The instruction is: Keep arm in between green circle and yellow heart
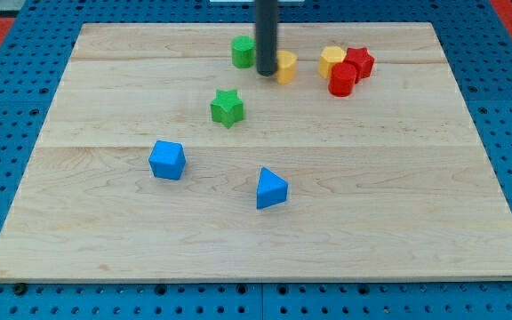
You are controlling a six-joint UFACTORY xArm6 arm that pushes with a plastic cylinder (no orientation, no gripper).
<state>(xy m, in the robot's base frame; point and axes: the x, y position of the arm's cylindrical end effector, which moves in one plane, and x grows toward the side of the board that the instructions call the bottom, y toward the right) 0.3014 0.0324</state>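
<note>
The dark rod comes down from the view's top, and my tip (266,71) rests on the board. The green circle (243,52) sits just to the tip's left. The yellow heart (285,67) sits just to its right, partly hidden by the rod. My tip stands between these two blocks, close to both; I cannot tell whether it touches either.
A green star (227,108) lies below the tip. A blue cube (167,160) and a blue triangular block (271,188) lie nearer the view's bottom. To the right sit a yellow block (331,60), a red star (359,61) and a red cylinder (342,80).
</note>
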